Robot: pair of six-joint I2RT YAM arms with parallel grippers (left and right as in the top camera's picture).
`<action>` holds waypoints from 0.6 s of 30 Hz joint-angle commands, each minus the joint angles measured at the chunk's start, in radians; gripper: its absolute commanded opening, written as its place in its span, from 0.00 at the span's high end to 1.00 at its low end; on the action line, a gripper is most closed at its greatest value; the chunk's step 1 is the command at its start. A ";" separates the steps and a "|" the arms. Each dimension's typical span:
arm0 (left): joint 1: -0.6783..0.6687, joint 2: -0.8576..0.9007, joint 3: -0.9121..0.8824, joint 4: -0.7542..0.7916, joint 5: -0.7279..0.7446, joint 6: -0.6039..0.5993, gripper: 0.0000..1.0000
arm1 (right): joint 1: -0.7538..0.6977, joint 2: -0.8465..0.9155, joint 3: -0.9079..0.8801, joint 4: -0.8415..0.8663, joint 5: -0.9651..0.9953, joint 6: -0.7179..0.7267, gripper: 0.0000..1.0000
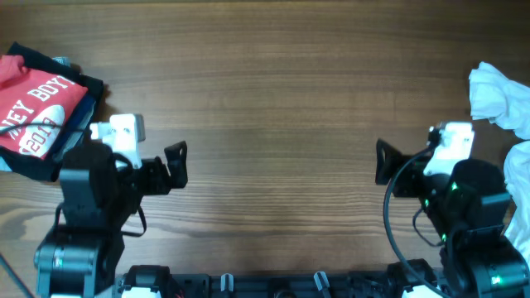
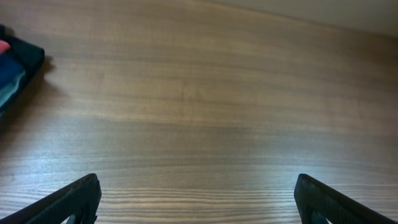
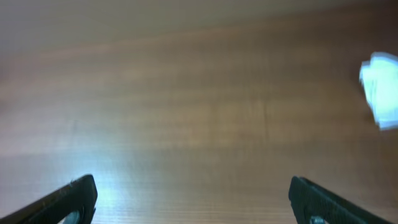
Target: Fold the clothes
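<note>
The clothes lie in two heaps at the table's ends. A folded red T-shirt (image 1: 37,103) with white lettering rests on a dark garment (image 1: 83,91) at the far left; that pile's dark corner (image 2: 18,62) shows in the left wrist view. A crumpled white garment (image 1: 495,95) sits at the far right, seen blurred as a white patch (image 3: 380,87) in the right wrist view. My left gripper (image 1: 176,165) (image 2: 198,205) is open over bare wood, right of the red pile. My right gripper (image 1: 385,161) (image 3: 194,205) is open too, left of the white garment, holding nothing.
The wooden table (image 1: 273,91) stretches between the two heaps. More pale fabric (image 1: 517,170) lies at the right edge beside the right arm. Both arm bases stand along the near edge.
</note>
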 commanded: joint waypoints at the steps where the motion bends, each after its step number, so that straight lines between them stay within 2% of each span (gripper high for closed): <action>1: 0.004 -0.021 -0.009 0.001 -0.013 -0.009 0.00 | -0.003 -0.011 -0.006 -0.067 0.020 -0.018 0.00; 16: 0.004 -0.018 -0.009 -0.005 -0.013 -0.009 0.00 | -0.002 0.006 -0.006 -0.144 0.021 -0.020 0.00; 18: 0.004 -0.018 -0.009 -0.005 -0.013 -0.009 0.00 | -0.003 -0.017 -0.010 -0.107 0.020 -0.072 0.01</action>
